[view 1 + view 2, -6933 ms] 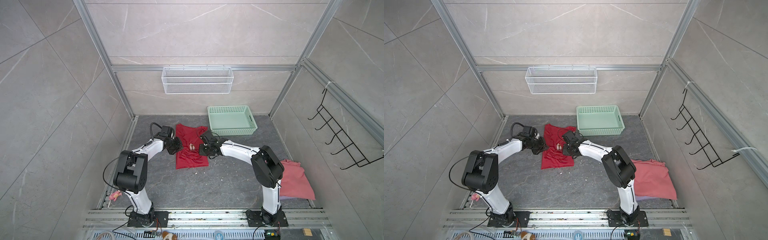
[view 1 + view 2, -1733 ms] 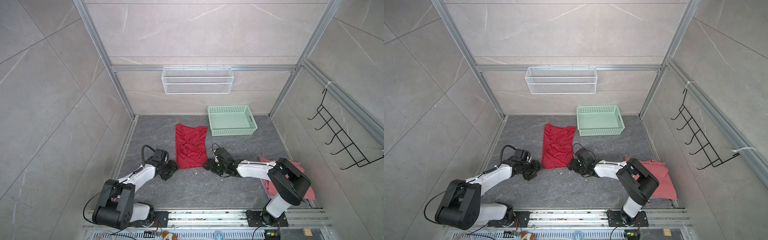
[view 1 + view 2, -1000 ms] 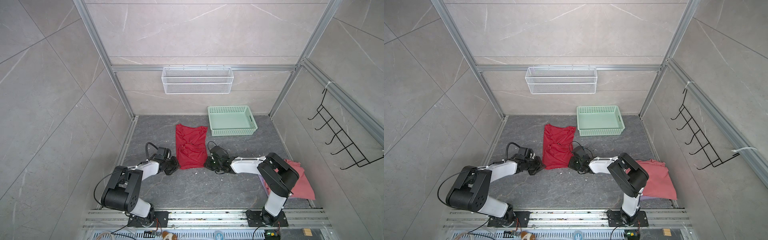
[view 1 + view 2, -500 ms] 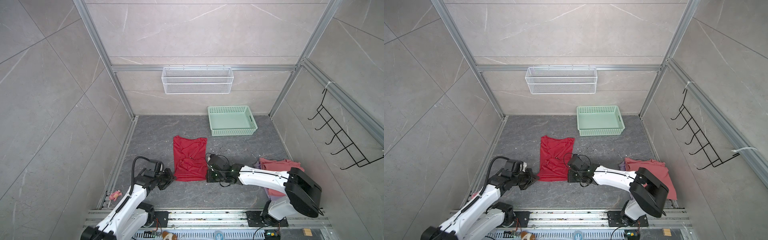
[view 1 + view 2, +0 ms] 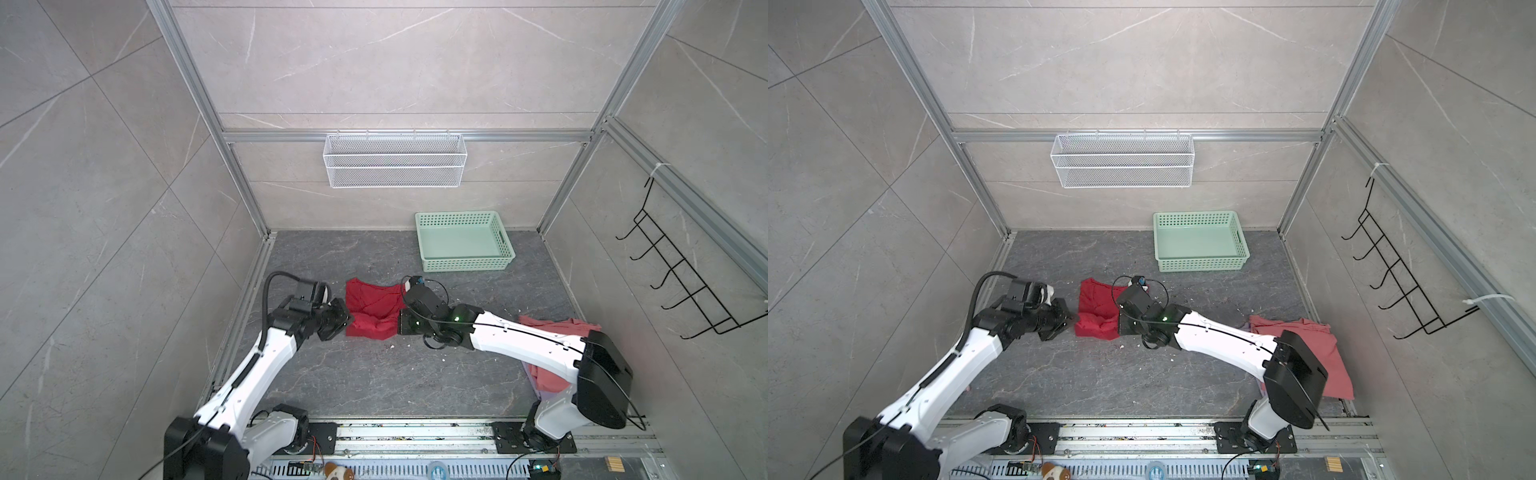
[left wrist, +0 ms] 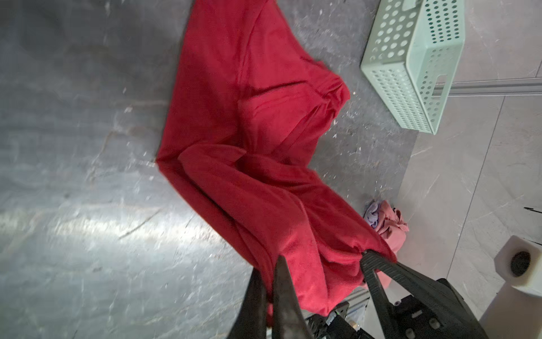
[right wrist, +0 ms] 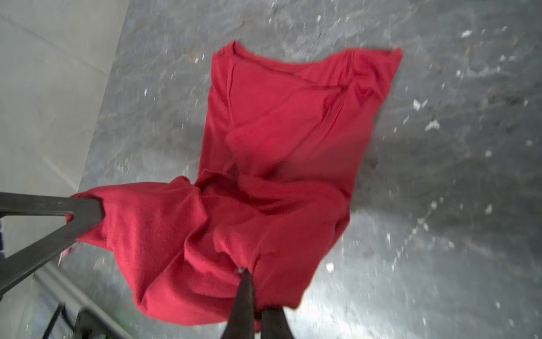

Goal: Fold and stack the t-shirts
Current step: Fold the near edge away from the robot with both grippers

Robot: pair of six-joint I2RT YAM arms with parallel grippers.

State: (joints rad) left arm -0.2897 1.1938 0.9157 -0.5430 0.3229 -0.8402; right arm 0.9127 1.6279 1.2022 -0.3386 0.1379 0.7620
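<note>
The bright red t-shirt (image 5: 374,301) (image 5: 1098,301) lies mid-floor, its far part flat and its near edge raised and sagging between my two grippers. My left gripper (image 5: 347,322) (image 6: 268,273) is shut on the near left corner. At the near right corner my right gripper (image 5: 401,322) (image 7: 255,296) is also shut on the cloth. Red cloth (image 6: 249,117) (image 7: 293,117) fills both wrist views. The salmon-pink t-shirt (image 5: 552,328) (image 5: 1308,336) lies folded at the right wall under my right arm. A bit of the lavender t-shirt (image 6: 372,213) peeks out beside it.
A mint-green perforated basket (image 5: 465,264) (image 5: 1200,264) stands empty at the back right. A white wire basket (image 5: 395,160) hangs on the back wall, a black hook rack (image 5: 665,282) on the right wall. Small white specks dot the grey floor.
Both grippers have lifted the red t-shirt's near edge off the floor and carried it toward the back, so the flat shirt now bunches and folds over itself.
</note>
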